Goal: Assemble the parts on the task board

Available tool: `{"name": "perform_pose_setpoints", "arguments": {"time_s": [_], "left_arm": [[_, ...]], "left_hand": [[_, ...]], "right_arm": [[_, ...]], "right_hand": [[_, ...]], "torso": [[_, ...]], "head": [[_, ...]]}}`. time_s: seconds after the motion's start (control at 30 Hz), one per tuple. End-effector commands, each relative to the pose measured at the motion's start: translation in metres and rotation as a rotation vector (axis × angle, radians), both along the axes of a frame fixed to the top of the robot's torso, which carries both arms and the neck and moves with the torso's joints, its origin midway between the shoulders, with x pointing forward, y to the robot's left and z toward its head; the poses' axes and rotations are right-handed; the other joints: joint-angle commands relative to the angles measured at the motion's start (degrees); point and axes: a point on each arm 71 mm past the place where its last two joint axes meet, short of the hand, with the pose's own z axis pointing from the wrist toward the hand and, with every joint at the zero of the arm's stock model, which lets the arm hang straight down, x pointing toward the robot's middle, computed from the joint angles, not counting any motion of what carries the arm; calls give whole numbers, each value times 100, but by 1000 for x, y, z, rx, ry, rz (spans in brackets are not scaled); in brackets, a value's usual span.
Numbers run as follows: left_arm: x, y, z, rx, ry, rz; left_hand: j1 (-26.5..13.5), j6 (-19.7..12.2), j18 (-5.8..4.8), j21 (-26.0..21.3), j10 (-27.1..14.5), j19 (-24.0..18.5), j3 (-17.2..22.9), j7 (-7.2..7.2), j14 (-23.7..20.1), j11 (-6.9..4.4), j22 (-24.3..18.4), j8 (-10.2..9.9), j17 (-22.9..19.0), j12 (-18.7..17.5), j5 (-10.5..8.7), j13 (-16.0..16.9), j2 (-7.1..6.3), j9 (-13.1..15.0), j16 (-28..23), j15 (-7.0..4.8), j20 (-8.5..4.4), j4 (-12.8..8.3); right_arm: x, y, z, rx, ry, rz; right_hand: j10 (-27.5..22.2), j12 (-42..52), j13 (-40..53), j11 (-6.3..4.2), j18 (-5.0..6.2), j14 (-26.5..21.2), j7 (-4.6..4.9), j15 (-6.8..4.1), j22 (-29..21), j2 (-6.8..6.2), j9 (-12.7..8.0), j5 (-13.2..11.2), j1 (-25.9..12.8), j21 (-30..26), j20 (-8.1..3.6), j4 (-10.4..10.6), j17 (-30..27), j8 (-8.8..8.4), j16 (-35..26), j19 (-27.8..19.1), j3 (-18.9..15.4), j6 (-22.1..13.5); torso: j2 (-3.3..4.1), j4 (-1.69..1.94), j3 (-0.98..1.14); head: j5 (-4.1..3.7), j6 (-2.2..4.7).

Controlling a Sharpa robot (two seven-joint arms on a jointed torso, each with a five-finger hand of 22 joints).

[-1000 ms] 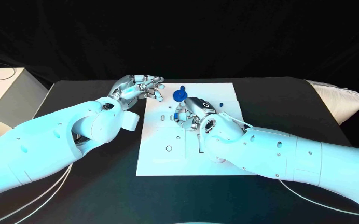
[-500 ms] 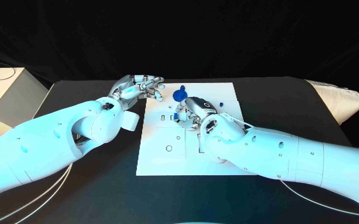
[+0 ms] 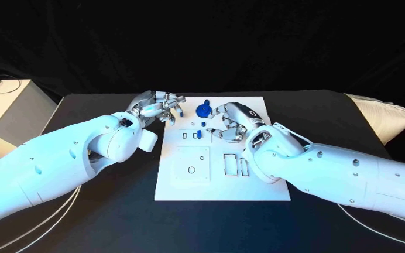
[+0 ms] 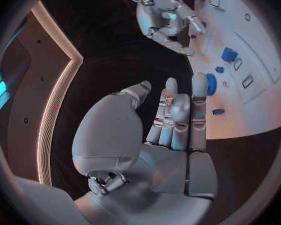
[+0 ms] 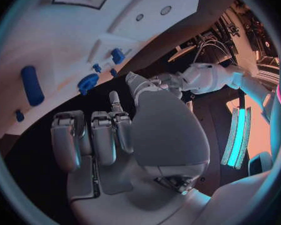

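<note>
Hands over the far end of the board, both holding nothing.

From the head view you see the left hand (image 3: 157, 106) at the task board's (image 3: 221, 188) far left corner, fingers loosely curled and apart, and the right hand (image 3: 229, 123) above the board, fingers curled in. A round blue part (image 3: 203, 110) lies between them. Your left wrist view shows extended fingers (image 4: 175, 116) over blue parts (image 4: 229, 54). Your right wrist view shows folded fingers (image 5: 90, 135) and a blue gear (image 5: 87, 82). No writing is readable.

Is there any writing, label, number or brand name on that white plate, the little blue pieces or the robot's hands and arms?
None that can be read.
The task board bears only black outlines, no letters.
The blue parts, left hand and right hand show no markings.
</note>
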Motion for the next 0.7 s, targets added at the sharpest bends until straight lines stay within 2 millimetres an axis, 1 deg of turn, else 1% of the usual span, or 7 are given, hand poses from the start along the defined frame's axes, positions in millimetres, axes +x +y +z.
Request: {"name": "perform_pose_setpoints", "arguments": {"time_s": [0.03,0.13,0.17,0.3,0.4,0.47,0.7], "left_arm": [[3,1,-10,202,65,-26],[7,-1,-14,281,106,-49],[8,-2,-16,320,124,-66],[13,-9,-15,452,170,-123],[17,-15,-15,551,215,-175],[20,-19,-15,603,234,-200],[34,-30,-15,748,260,-247]], "left_hand": [[-51,-81,-206,687,-50,431,-11,-55,397,-72,940,404,669,751,-41,490,-25,274,623,-35,-21,128],[-309,-185,-311,1172,15,760,21,-116,668,-121,1629,740,1127,1403,-34,1009,-48,550,1013,-87,-68,429],[-419,-215,-344,1285,156,858,9,-118,737,-124,1811,781,1253,1640,-39,1267,-58,591,1113,-87,-71,530],[-629,-271,-408,1521,406,1054,-25,-134,870,-136,2189,896,1503,2099,-40,1765,-80,705,1305,-100,-81,700],[-623,-282,-439,1630,519,1155,-1,-153,936,-154,2371,941,1632,2276,-34,1965,-42,751,1401,-116,-91,674],[-414,-310,-442,1665,493,1164,228,-175,948,-180,2412,958,1653,2294,-30,1990,17,785,1417,-139,-110,587],[-579,-357,-487,1798,628,1284,431,-139,1015,-149,2644,930,1793,2495,-48,2240,-89,824,1516,-118,-107,683]], "right_arm": [[-2,-6,15,105,7,68],[2,-17,23,125,47,59],[4,-23,26,131,62,53],[10,-40,32,144,98,24],[14,-56,36,148,118,-12],[18,-65,39,150,126,-37],[30,-92,43,158,144,-124]], "right_hand": [[252,-23,1168,-13,-20,590,-14,-12,1320,-11,28,258,77,-9,2,-12,1445,63,3,493,100,79],[271,-6,1185,-25,-25,594,-30,-22,1335,-16,54,243,56,10,-6,3,1460,113,8,503,131,134],[276,-2,1189,-30,-26,594,-36,-26,1338,-18,64,225,45,13,-9,10,1460,129,8,505,139,149],[292,13,1204,-45,-28,597,-54,-38,1344,-30,94,182,21,19,-19,22,1472,173,12,509,157,183],[292,13,1204,-48,-29,598,-56,-41,1348,-31,101,171,11,24,-22,29,1474,180,13,511,160,185],[292,12,1203,-49,-30,597,-57,-42,1350,-34,104,169,3,27,-23,33,1473,183,13,513,159,185],[286,7,1197,-52,-26,595,-59,-47,1340,-62,120,177,-52,14,-30,64,1463,193,9,507,149,165]], "torso": [[-78,-13,25],[-137,-16,39],[-157,-12,43],[-224,-6,68],[-268,15,87],[-295,27,103],[-347,26,130]], "head": [[21,1],[40,-9],[48,-6],[86,-29],[65,-41],[76,-55],[79,-120]]}}
